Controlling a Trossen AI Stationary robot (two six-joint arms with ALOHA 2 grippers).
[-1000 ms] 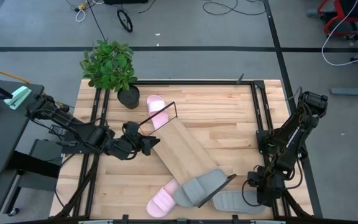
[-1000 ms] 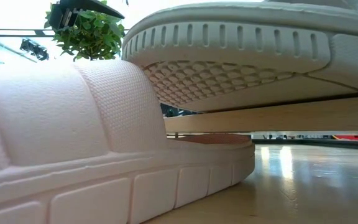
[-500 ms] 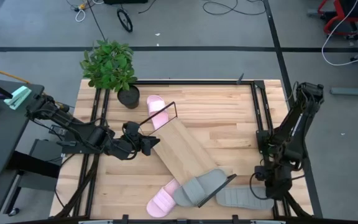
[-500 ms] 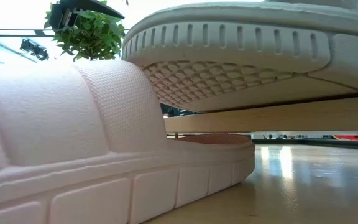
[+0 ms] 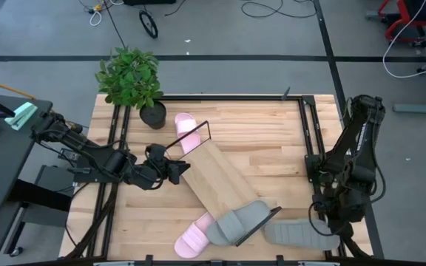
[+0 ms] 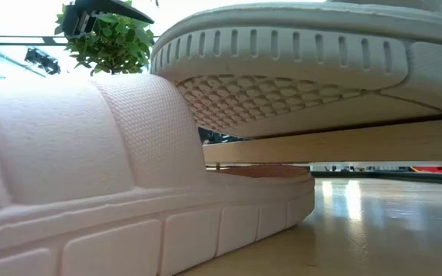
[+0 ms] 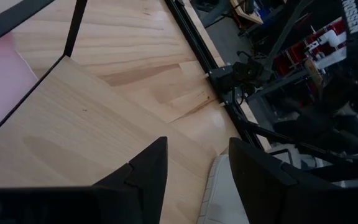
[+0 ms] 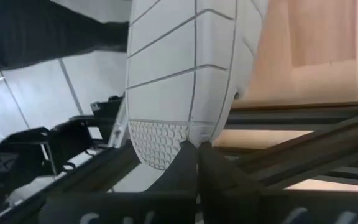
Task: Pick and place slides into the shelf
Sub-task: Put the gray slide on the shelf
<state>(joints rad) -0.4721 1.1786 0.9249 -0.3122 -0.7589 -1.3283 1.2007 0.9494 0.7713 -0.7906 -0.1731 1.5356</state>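
Note:
The shelf (image 5: 224, 185), a light-wood board with dark wire end frames, lies slantwise on the table. One grey slide (image 5: 239, 220) lies on its near end, its sole (image 6: 305, 69) on the board (image 6: 336, 142). A pink slide (image 5: 186, 131) lies at the far wire frame. The other pink slide (image 5: 194, 238) lies by the table's near edge, filling the low view (image 6: 90, 169). My left gripper (image 7: 194, 174) is open above the board's far-left part (image 5: 177, 170). My right gripper (image 8: 197, 152), near the near-right corner (image 5: 333, 225), is shut on the second grey slide (image 5: 298, 235). My right gripper pinches the second grey slide between its two fingers at the rim of one end (image 8: 185, 135), beside the sole's textured patch. The sole faces the wrist camera and the slide stretches away from the fingers toward the table's left. Whether it is lifted clear, I cannot tell.
A potted plant (image 5: 132, 80) stands at the table's far-left corner. Dark metal rails (image 5: 308, 133) run along the table's right and left sides. Bare wood (image 5: 265, 140) lies between the shelf and the right rail.
My right gripper has moved toward the table's right edge and up, taking the grey slide along with it. The slide now lies farther right, clear of the shelf's near wire frame. The left arm has kept still.

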